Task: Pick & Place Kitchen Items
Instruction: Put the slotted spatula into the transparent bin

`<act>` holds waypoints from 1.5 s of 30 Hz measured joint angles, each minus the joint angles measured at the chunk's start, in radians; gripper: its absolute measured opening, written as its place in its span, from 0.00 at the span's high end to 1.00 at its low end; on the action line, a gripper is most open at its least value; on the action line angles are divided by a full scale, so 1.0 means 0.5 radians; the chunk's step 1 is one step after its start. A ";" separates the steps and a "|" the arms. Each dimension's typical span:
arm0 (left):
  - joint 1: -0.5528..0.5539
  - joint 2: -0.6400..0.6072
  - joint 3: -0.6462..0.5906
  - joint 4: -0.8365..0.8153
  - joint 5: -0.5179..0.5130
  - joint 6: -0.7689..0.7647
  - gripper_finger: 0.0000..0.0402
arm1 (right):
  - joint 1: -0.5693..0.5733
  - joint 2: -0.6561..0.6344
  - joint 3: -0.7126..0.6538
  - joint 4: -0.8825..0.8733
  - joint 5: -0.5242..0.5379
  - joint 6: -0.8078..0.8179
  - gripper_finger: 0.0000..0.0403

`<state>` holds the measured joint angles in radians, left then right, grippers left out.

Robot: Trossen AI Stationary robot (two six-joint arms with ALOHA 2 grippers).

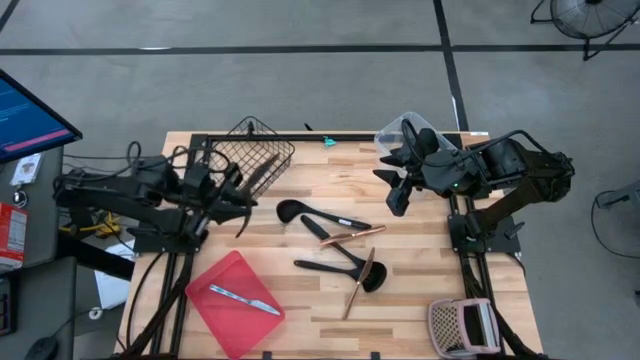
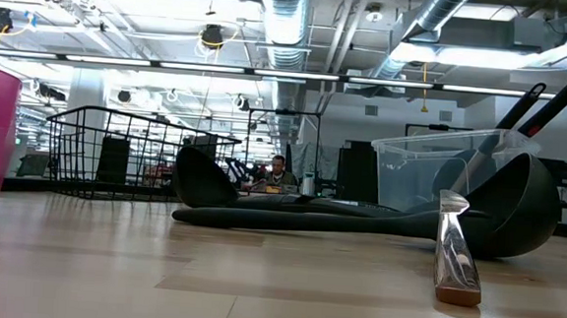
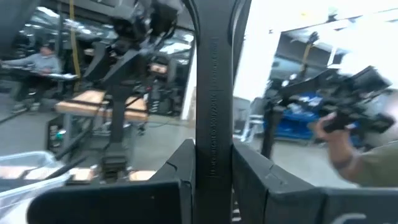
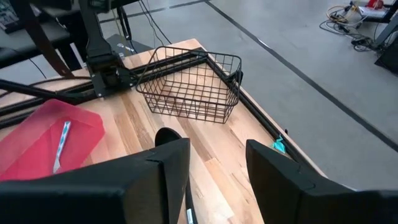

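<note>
While the left gripper (image 1: pixel 243 200) pinches a black utensil (image 3: pixel 213 106) beside the wire basket (image 1: pixel 256 150), the right gripper (image 1: pixel 398 190) hangs open near the table's (image 1: pixel 420 280) far right corner.

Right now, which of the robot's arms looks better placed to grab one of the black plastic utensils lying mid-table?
Probably the right. The right gripper hangs open and empty near the table's far right corner. The left gripper is shut on a long black utensil handle, beside the black wire basket.
</note>
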<state>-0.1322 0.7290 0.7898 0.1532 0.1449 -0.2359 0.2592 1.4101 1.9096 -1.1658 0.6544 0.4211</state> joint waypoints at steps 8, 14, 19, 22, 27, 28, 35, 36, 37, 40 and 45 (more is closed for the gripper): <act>0.000 -0.104 0.000 0.003 0.131 -0.123 0.88 | 0.000 0.000 0.000 0.000 0.000 -0.025 0.62; 0.000 -0.209 0.000 0.059 0.148 -0.169 0.88 | 0.000 0.000 0.000 0.000 0.000 -0.025 0.62; 0.000 -0.250 0.000 0.111 0.148 -0.121 0.88 | -0.016 0.026 0.000 0.014 0.001 -0.025 0.62; 0.000 -0.252 0.000 0.188 0.148 -0.120 0.88 | -0.025 0.062 0.000 0.116 0.000 -0.113 0.62; 0.000 -0.229 0.000 0.382 0.148 -0.091 0.88 | -0.041 0.190 0.001 0.541 -0.008 -0.469 0.62; 0.000 -0.224 0.000 0.420 0.148 -0.072 0.88 | -0.046 0.220 0.001 0.643 -0.008 -0.558 0.62; 0.000 -0.090 0.000 0.759 0.147 0.076 0.88 | -0.176 0.489 0.001 1.510 -0.528 -0.913 0.61; 0.000 -0.062 0.000 0.805 0.146 0.098 0.88 | -0.199 0.527 0.000 1.580 -0.640 -0.916 0.61; 0.000 -0.036 0.000 0.842 0.142 0.111 0.88 | -0.223 0.575 0.001 1.677 -0.756 -0.917 0.60; 0.000 0.044 0.000 0.936 0.139 0.136 0.88 | -0.284 0.670 -0.003 1.753 -0.990 -0.965 0.58; 0.001 0.133 0.000 1.000 0.142 0.139 0.88 | -0.383 0.806 -0.003 1.900 -1.194 -0.966 0.53</act>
<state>-0.1318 0.7953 0.7898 0.6530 0.2157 -0.1663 0.0678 1.8130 1.9080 -0.2160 0.0572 -0.0620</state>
